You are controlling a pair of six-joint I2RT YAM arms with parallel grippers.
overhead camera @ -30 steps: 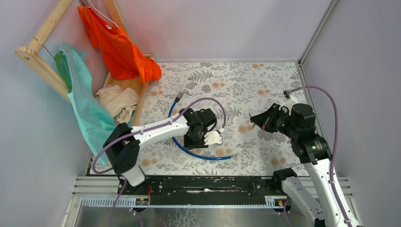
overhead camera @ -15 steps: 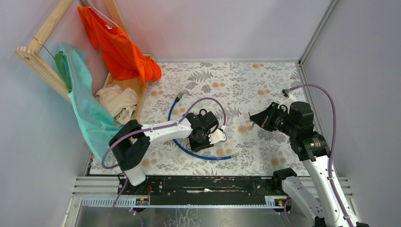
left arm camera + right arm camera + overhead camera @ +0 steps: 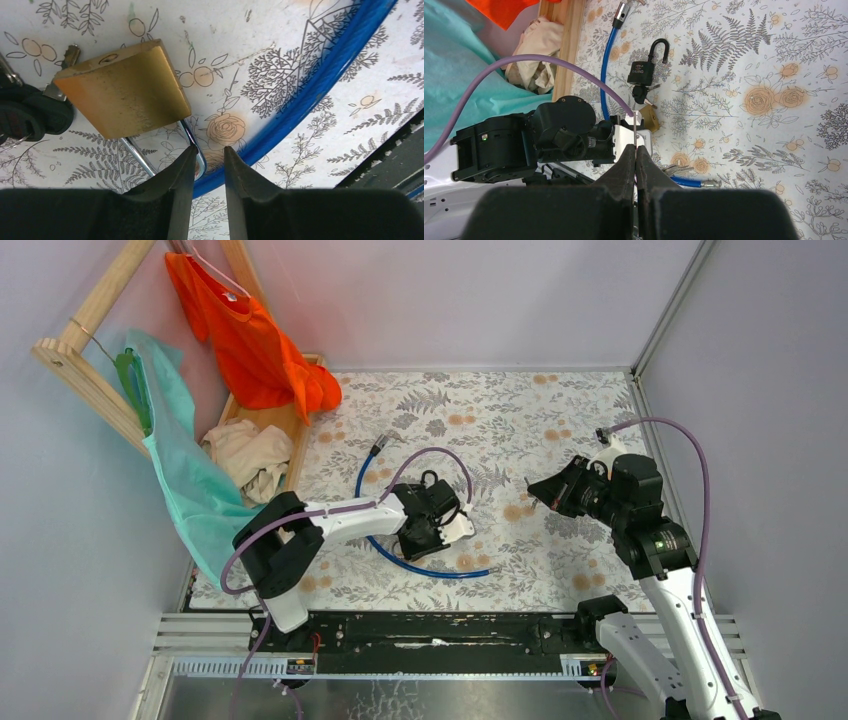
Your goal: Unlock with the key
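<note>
Shows the key (image 3: 27,117) flat on the flowered table cover (image 3: 300,30), right at the brass padlock (image 3: 125,90): black head just beside one bottom corner of the body, short blade pointing in at that corner. Cannot tell whether the blade sits in the keyhole. From the right wrist, places the same key between the brass padlock and a black padlock (image 3: 644,74).

Finds the left gripper (image 3: 209,150) low at the brass padlock's steel shackle (image 3: 190,137), fingers a narrow gap apart and clamped on nothing. Puts the bend of the shackle in that gap, against one finger. Runs a blue cable (image 3: 310,90) just past the brass padlock on the shackle side, curving under the fingertips.

Holds the right gripper (image 3: 635,149) raised over the table cover, well apart from the brass padlock on the right, fingers pressed together.

Leaves a bunch of silver keys (image 3: 672,170) near the brass padlock, and an orange garment (image 3: 255,340) and a teal garment (image 3: 185,470) hanging on a wooden rack (image 3: 90,315) well apart from it, to the left.
</note>
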